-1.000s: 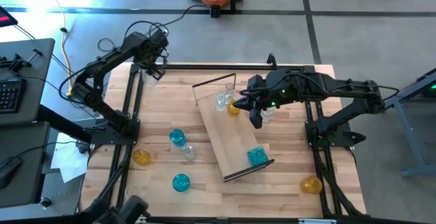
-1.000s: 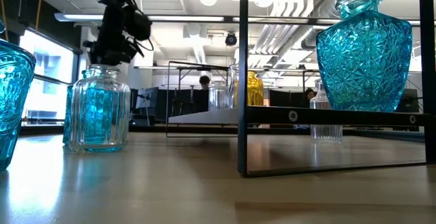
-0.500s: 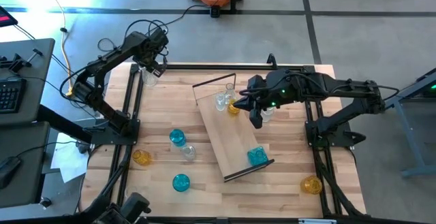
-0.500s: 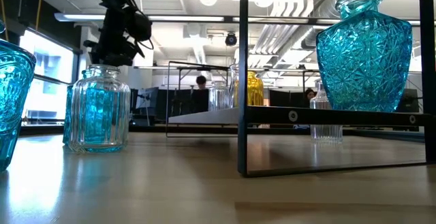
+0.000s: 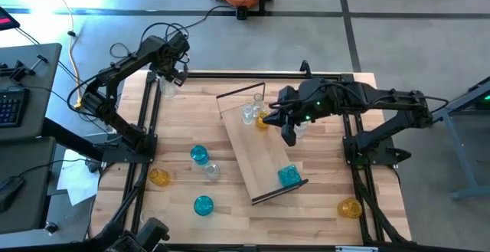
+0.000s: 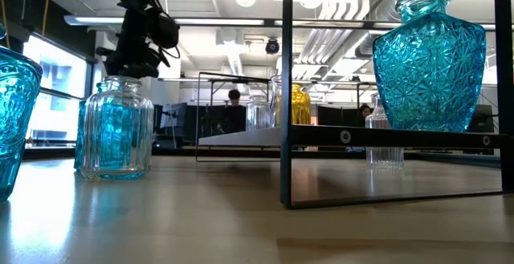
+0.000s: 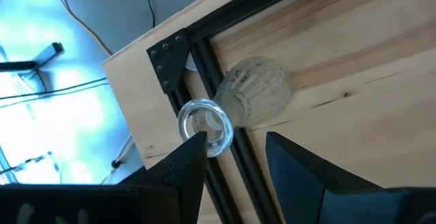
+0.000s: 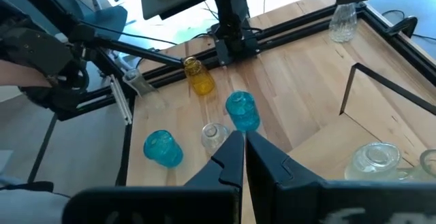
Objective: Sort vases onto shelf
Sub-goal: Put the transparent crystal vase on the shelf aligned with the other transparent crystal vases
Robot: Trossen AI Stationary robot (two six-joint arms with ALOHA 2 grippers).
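Nearest the front edge, a few loose vases wait on the table (image 5: 321,221): a blue one (image 5: 203,204), an amber one (image 5: 349,207), and more behind them on the left. All still need sorting.

On to the shelf (image 5: 256,156), lying slantwise mid-table. A cut-glass vase (image 5: 289,175) sits at its near end, and a yellow vase (image 5: 262,120) with clear ones stands at the far end. The right gripper (image 5: 287,133) hovers there, fingers pressed together, holding nothing.

Now the far-left corner, where the action is. The left gripper (image 5: 174,74) hangs over a clear vase (image 7: 255,91) that stands by the dark frame rail. Its jaws are apart. The vase's rim sits against one finger, with a gap showing on the other side, so I see no grip.

I'd judge this vase light, rigid, slick and breakable. A tip onto the rail could chip it. The narrow neck under the rim looks like the best hold, since the flared lip would stop it sliding out. The jaws should close gently and squarely, and the lift should go straight up.

Compared with a second ago, almost nothing differs. Both arms stay put, the left jaws keep the same gap, and every vase sits where it was. The one change is far off: a person (image 6: 233,97) in the room behind has drifted slightly sideways.
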